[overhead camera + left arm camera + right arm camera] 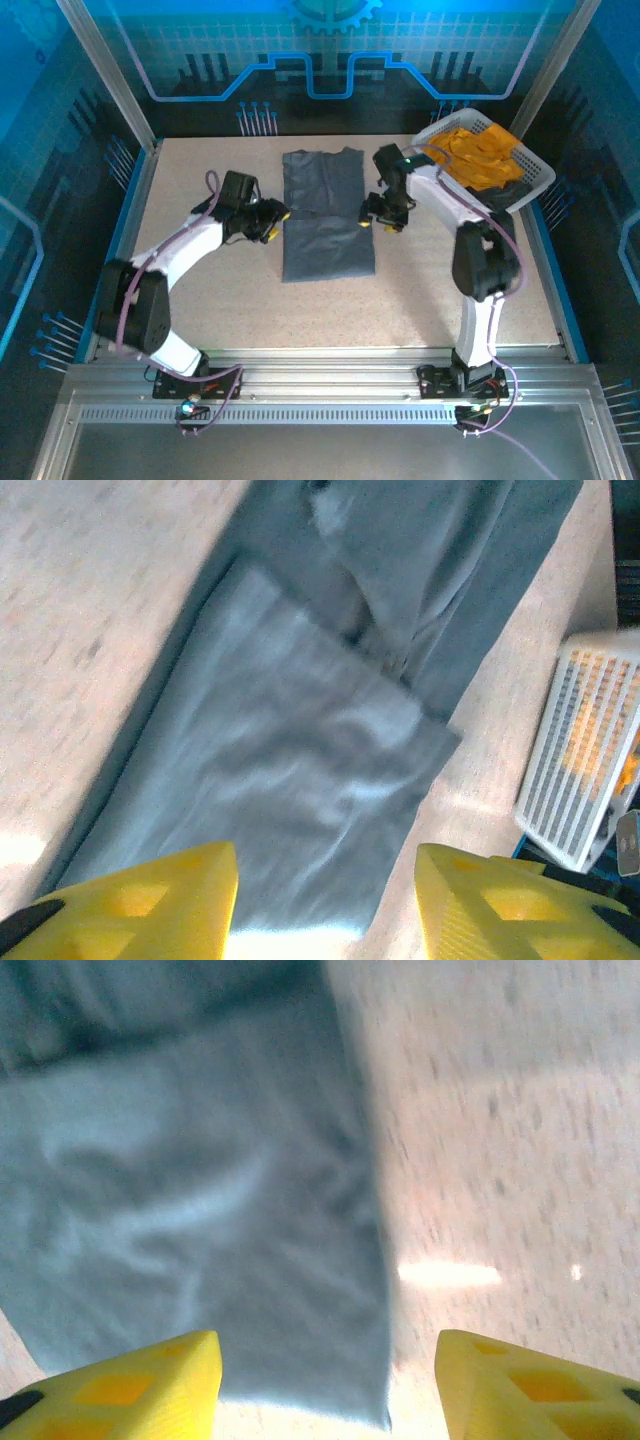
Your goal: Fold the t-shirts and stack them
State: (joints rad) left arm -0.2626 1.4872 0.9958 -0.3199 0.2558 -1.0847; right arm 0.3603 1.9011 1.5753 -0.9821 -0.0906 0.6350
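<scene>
Yellow fingers (150, 900) of the left gripper (325, 905) and the right gripper (328, 1385) are seen parted and empty — the grey t-shirt (325, 215) is spread just ahead, between both claws.

Speckled table (330, 310) bears folded grey t-shirt (325, 215) and basket (533, 188).

Speckled beige worktop (420, 300), blue edge strips; blue backdrop (200, 50) with pale grid, gear emblem (335, 10); slanted aluminium posts (105, 70); slotted metal rail (330, 385) at near edge; glare patch (450, 1275) on worktop
</scene>
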